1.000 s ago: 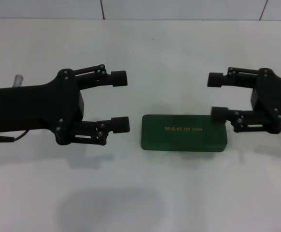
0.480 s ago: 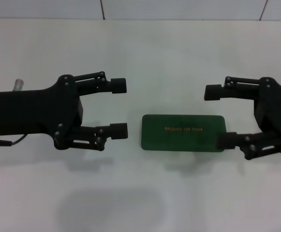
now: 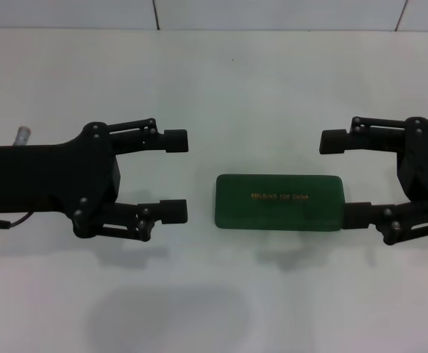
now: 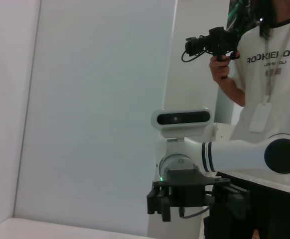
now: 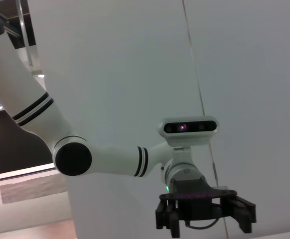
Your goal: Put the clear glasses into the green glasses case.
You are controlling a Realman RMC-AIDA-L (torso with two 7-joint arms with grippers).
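The green glasses case (image 3: 279,201) lies flat and closed on the white table, gold lettering on its lid facing up. The clear glasses are out of view. My left gripper (image 3: 175,175) hovers open a short way left of the case, empty. My right gripper (image 3: 343,179) is open at the case's right end, one fingertip (image 3: 355,215) just beside the case's near right corner, nothing held. The left wrist view shows the right gripper (image 4: 185,199) from afar. The left gripper (image 5: 205,211) appears in the right wrist view.
A small metal cylinder (image 3: 24,136) sticks up by the left arm. The white table (image 3: 214,73) stretches back to a tiled wall. A person holding a camera (image 4: 264,64) stands behind the robot in the left wrist view.
The left gripper has drifted left and toward the front. The right gripper has moved right and forward; its lower finger has come off the case's top to beside its right end.
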